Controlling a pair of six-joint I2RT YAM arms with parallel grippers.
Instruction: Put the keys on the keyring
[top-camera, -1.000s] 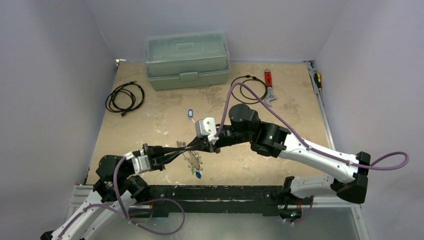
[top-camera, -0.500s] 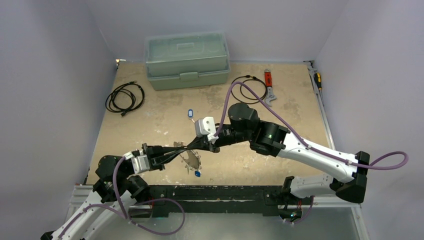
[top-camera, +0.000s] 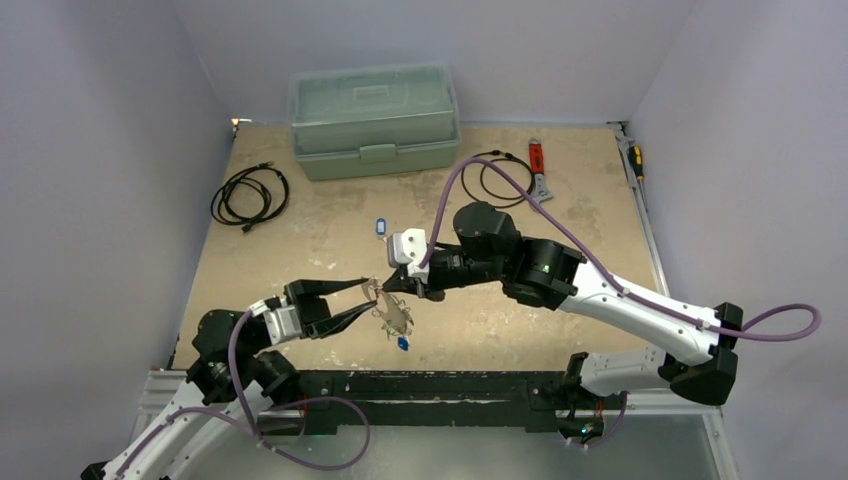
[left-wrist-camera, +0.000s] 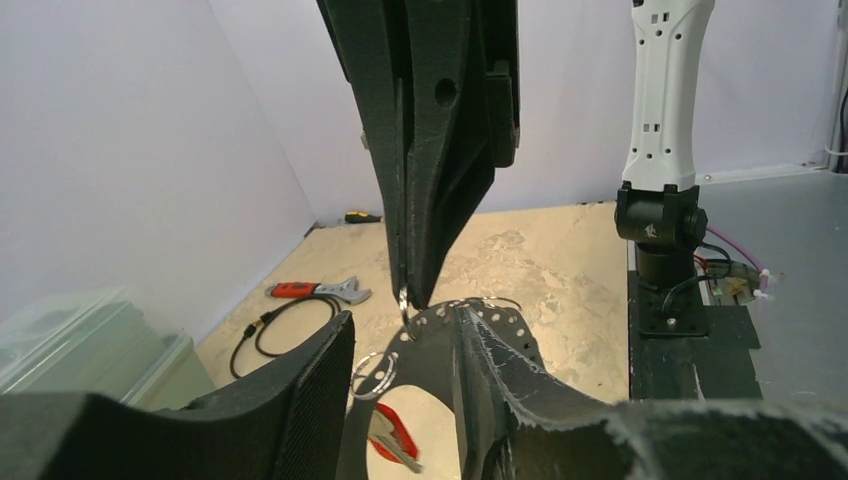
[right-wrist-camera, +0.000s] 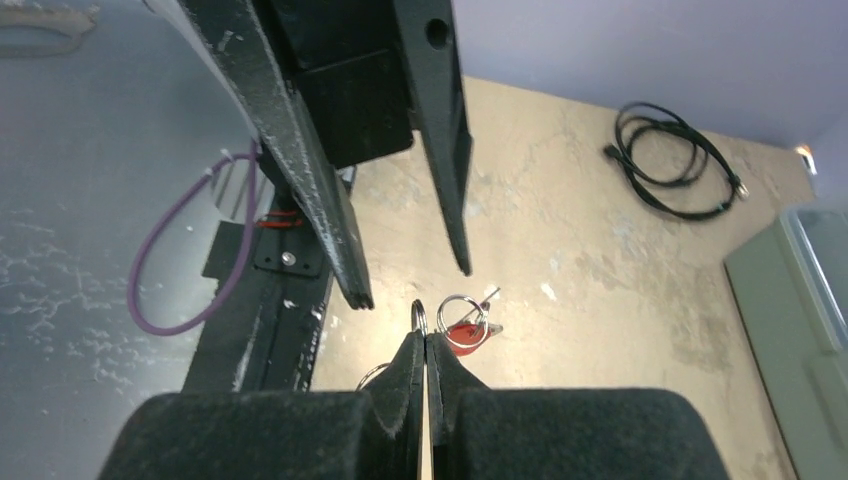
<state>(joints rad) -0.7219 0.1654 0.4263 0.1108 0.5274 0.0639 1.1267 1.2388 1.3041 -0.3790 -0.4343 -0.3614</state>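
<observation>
toolbox (top-camera: 374, 120) blocks rear, cable coils (top-camera: 250, 195) (black) flanking

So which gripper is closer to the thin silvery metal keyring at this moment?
Right. The right gripper is shut on the keyring, pinching its edge. The left gripper stands open, its jaws apart just beside the loop, not gripping it.

- The left gripper (left-wrist-camera: 405, 325) shows at the bottom edge, fingers apart.
- The right gripper (left-wrist-camera: 408, 288) reaches down from above, tips pinching the keyring (left-wrist-camera: 404, 302).
- A red key (left-wrist-camera: 393, 437) shows below a small ring (left-wrist-camera: 375, 375), between the left fingers.
- A wrench (left-wrist-camera: 318, 291) lies beyond.
</observation>
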